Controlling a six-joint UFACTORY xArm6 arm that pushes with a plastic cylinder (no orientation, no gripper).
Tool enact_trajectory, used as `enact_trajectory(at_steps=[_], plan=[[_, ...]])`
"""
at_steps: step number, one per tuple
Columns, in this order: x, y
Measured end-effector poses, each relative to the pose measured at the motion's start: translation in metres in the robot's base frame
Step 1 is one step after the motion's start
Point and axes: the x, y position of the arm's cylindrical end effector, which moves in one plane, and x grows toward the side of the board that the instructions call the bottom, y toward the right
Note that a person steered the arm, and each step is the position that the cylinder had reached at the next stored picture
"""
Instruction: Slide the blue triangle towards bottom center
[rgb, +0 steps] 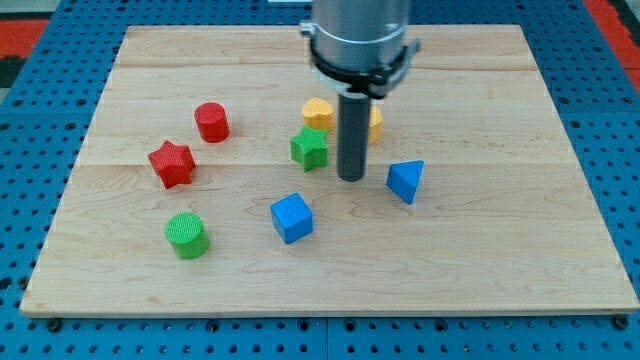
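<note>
The blue triangle (405, 180) lies on the wooden board (480, 90), right of the board's middle. My tip (350, 179) rests on the board just to the triangle's left, with a small gap between them. The rod rises from the tip to the grey arm housing at the view's top and hides part of a yellow block behind it.
A green star (310, 148) sits just left of the rod. A yellow block (318, 112) and a second yellow block (375, 123) lie above the tip. A blue cube (292, 218), green cylinder (187, 235), red star (171, 164) and red cylinder (211, 122) lie to the left.
</note>
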Motion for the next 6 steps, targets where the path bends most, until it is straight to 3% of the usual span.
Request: enact_trajectory(at_steps=[1,2,3,4,6], plan=[[-0.019,0.021],[-0.013,0.078],[0.053,0.054],[0.085,0.067],[0.146,-0.125]])
